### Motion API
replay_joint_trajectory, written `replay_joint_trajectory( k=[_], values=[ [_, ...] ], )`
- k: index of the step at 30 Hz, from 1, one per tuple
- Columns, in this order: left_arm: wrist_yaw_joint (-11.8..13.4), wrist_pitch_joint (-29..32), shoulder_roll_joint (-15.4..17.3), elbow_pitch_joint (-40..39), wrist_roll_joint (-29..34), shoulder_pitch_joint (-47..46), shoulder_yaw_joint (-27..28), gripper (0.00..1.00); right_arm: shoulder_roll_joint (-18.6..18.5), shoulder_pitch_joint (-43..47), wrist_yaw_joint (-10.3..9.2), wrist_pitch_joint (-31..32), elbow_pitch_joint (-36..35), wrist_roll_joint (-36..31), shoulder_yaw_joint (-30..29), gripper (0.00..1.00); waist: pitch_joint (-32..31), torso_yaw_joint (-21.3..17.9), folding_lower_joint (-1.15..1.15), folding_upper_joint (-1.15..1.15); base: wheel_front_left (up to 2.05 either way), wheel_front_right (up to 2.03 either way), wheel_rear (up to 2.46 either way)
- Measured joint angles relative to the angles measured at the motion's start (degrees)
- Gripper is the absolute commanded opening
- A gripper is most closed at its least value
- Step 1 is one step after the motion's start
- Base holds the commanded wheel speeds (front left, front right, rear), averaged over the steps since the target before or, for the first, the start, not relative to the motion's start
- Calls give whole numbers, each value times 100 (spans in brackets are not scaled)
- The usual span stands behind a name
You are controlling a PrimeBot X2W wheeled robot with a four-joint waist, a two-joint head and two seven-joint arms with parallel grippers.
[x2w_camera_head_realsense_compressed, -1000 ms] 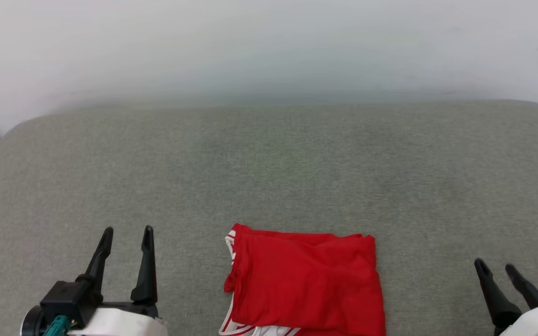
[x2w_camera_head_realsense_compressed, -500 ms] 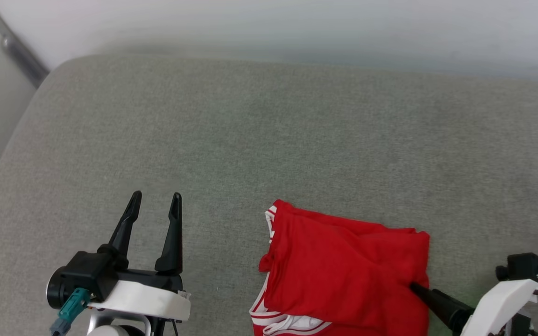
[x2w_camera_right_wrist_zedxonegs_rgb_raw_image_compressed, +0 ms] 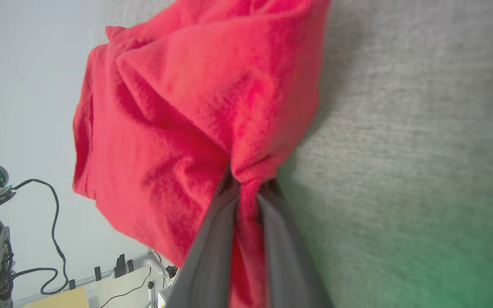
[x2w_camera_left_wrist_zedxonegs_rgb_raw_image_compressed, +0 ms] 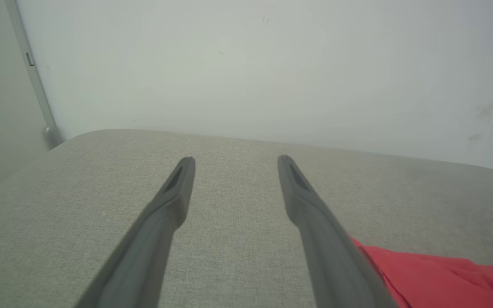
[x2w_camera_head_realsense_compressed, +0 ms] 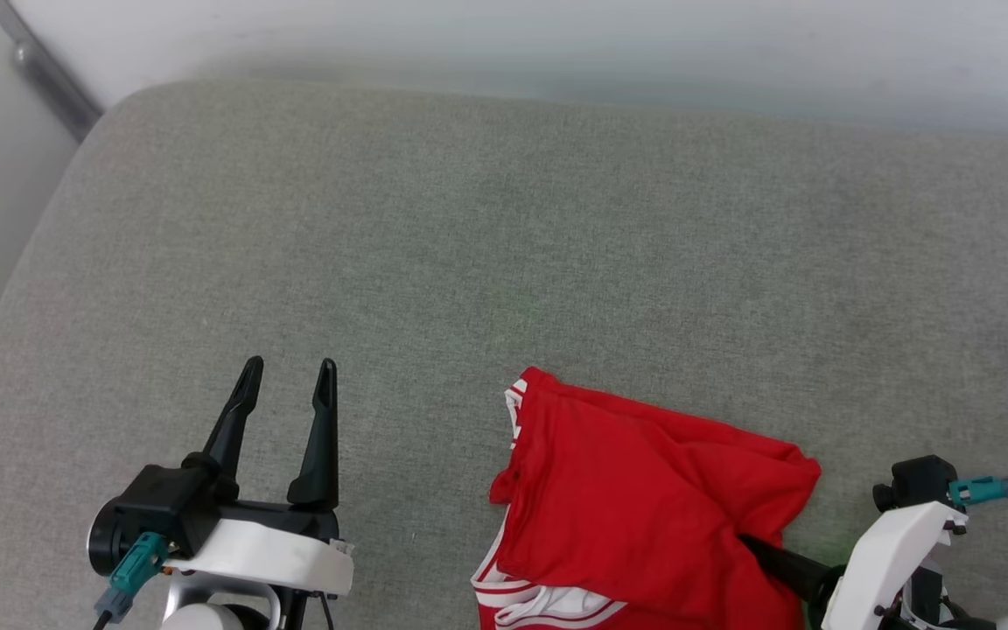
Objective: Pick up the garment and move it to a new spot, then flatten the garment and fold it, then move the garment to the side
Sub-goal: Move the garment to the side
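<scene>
Right hand [x2w_camera_right_wrist_zedxonegs_rgb_raw_image_compressed: 250, 183] is pinched tight on a bunched fold at the right edge of the red jersey shirt with white striped trim [x2w_camera_head_realsense_compressed: 644, 516]. The shirt lies folded at the near right of the grey woven fabric cushion [x2w_camera_head_realsense_compressed: 504, 219]. Left hand [x2w_camera_head_realsense_compressed: 289, 366] hangs well apart to the shirt's left, its fingers spread wide and holding nothing. Beyond the cushion's far edge stands a pale wall [x2w_camera_head_realsense_compressed: 556, 35].

A grey woven upholstered cushion [x2w_camera_head_realsense_compressed: 504, 262] with rounded far corners spread across the head view. Behind it stood a pale, plain wall [x2w_camera_head_realsense_compressed: 556, 44]. A grey metal strip [x2w_camera_head_realsense_compressed: 45, 74] ran slantwise down the wall's left corner, ending just beside the cushion's far left corner. In the left wrist view, faint dark scuffs [x2w_camera_left_wrist_zedxonegs_rgb_raw_image_compressed: 484, 111] marked the wall at the right.
</scene>
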Motion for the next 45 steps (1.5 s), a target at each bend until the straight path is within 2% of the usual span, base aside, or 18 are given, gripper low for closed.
replay_joint_trajectory(
  k=[5, 9, 16, 21, 27, 33, 39, 45],
  values=[
    [-27, 0, -42, 57, 100, 92, 99, 100, -233, -104, -1, -178, -174, -126, 267, 0, -194, -116, 0, 0, 0, 0, 0],
    [-22, 0, -75, -21, 203, 216, 178, 100, -494, -255, -1, -298, -156, -795, 398, 0, -328, -341, 0, 0, 0, 0, 0],
    [-16, 0, -118, -281, 302, 347, 302, 100, -896, -628, 0, -415, 56, -2005, 325, 0, -379, -968, 0, 0, 0, 0, 0],
    [-83, 1, -49, -465, 380, 285, 318, 100, -950, -1096, -1, -635, 415, -2580, 129, 0, -244, -1538, 0, 0, 0, 0, 0],
    [-224, 109, 180, -765, 514, -48, 263, 100, -957, -1783, 0, -1187, 889, -3054, 31, 0, 206, -2164, 0, 0, 0, 0, 0],
    [-380, 330, 376, -1049, 604, -475, 170, 100, -1198, -2537, 1, -1831, 1421, -3677, -290, 0, 892, -2597, 0, 0, 0, 0, 0],
    [-481, 521, 581, -1230, 659, -788, 157, 100, -1444, -3231, 1, -2570, 1958, -4398, -1043, 0, 1539, -2916, 1, 0, 0, 0, 0],
    [-568, 665, 798, -1448, 717, -1128, 189, 100, -1313, -3788, 2, -3187, 2250, -4948, -1746, 0, 2105, -3051, 0, 0, 0, 0, 0]
  ],
)
